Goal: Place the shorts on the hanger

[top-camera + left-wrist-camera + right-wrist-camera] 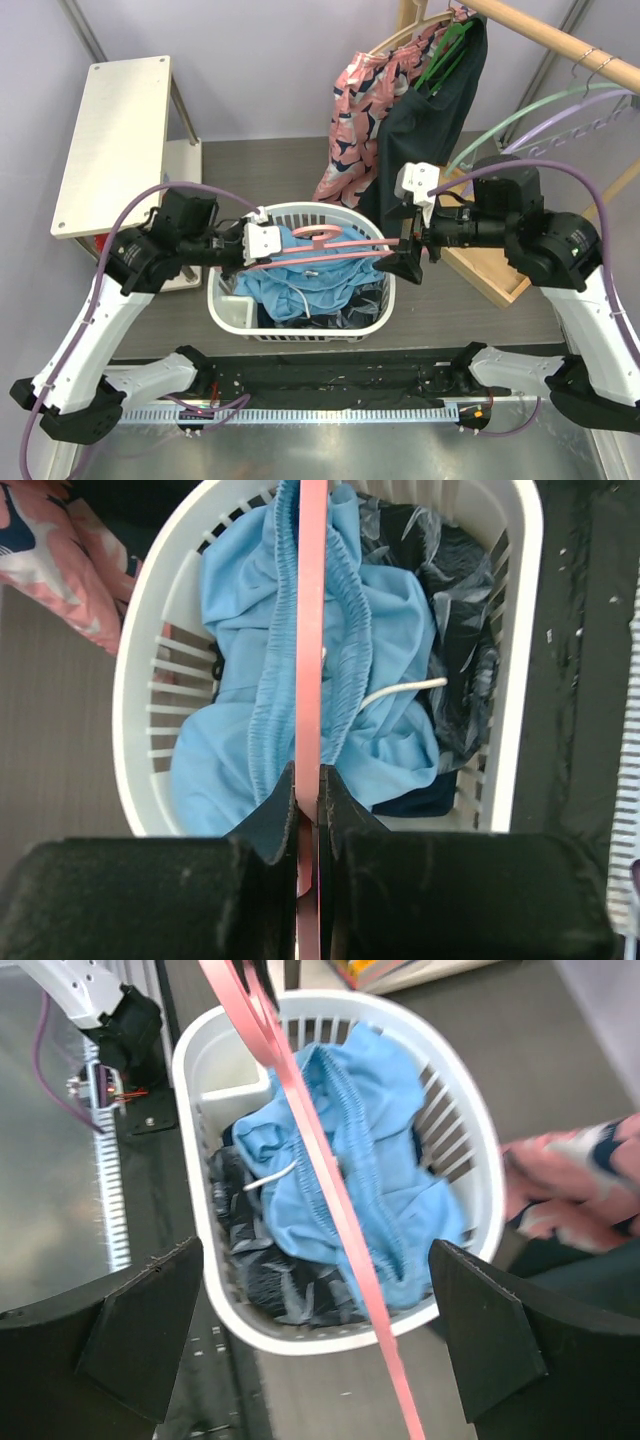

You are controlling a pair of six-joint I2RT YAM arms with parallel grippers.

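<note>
The left gripper (308,785) clamps the hanger (311,630) steady over the basket (135,680), so the right gripper (320,1320), jaws wide apart around its far end, can likely grip the hanger too.

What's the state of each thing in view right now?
left gripper: shut on the hanger's end
right gripper: open, straddling the hanger
hanger: held at one end, spanning above the basket
shorts: bunched in the basket, not hung
basket: upright, holding clothes
dark garment: hanging at the back
</note>
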